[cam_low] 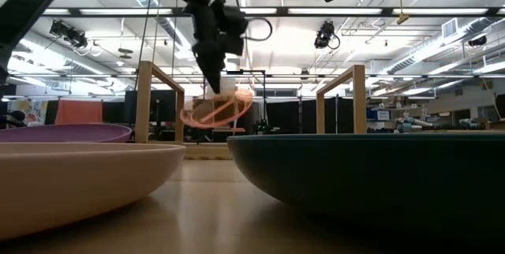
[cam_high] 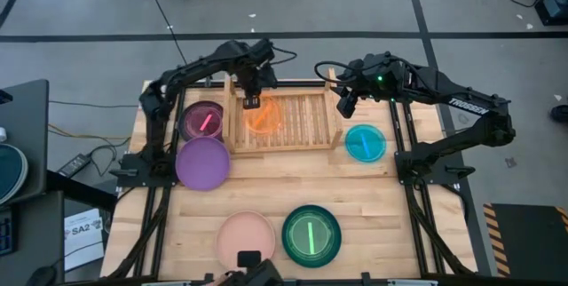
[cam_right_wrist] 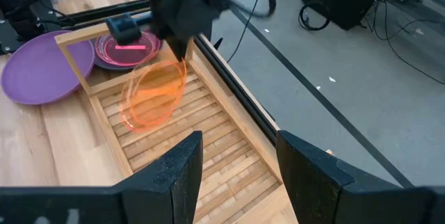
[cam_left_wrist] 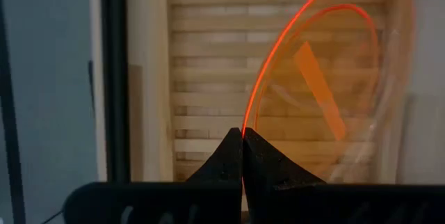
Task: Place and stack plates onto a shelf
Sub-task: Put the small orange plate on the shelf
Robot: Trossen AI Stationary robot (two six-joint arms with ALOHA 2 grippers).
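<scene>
left gripper: your fingers pinch the orange plate by its rim, so it hangs tilted just above the shelf slats | right gripper: fingers half open, holding nothing, waiting by the shelf's far end | cyan plate: waits on the tabletop beside the shelf

Eight plates (four of them translucent), one shelf, two arms.
</scene>
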